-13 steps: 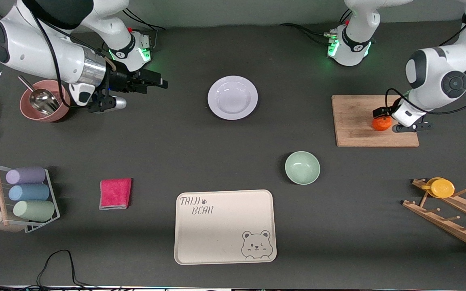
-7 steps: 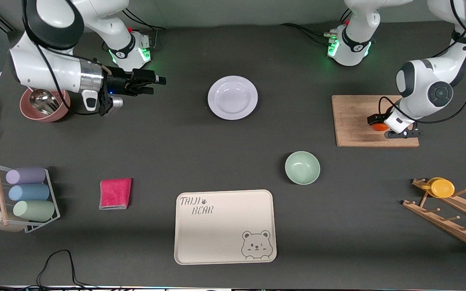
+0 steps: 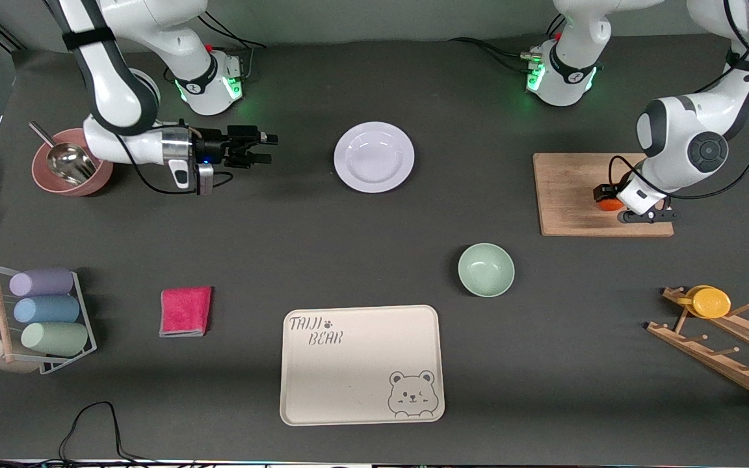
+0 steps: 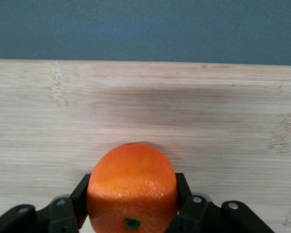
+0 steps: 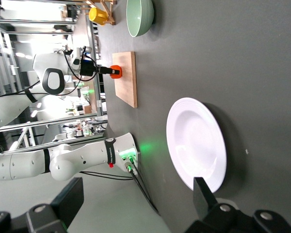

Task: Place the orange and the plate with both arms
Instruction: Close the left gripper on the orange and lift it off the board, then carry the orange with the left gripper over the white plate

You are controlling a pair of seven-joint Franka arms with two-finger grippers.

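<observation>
The orange [image 3: 608, 204] sits on the wooden cutting board [image 3: 569, 195] at the left arm's end of the table. My left gripper [image 3: 612, 203] is down on the board and shut on the orange. In the left wrist view the orange [image 4: 132, 187] fills the gap between the two black fingers [image 4: 80, 196], which touch both its sides. The lavender-white plate [image 3: 374, 157] lies flat on the table between the two arm bases. My right gripper [image 3: 270, 148] is well above the table, points sideways at the plate and is open and empty. The right wrist view shows the plate [image 5: 196, 143] ahead of it.
A mint-green bowl [image 3: 486, 269] and the cream bear tray [image 3: 361, 364] lie nearer the front camera. A pink cloth [image 3: 185, 311], a pink bowl with a metal scoop [image 3: 70, 170], a cup rack [image 3: 33, 318] and a wooden rack with a yellow cup [image 3: 711, 302] stand around the edges.
My left gripper came down around the orange and closed on it. My right arm dropped lower and its gripper shifted slightly toward the plate.
</observation>
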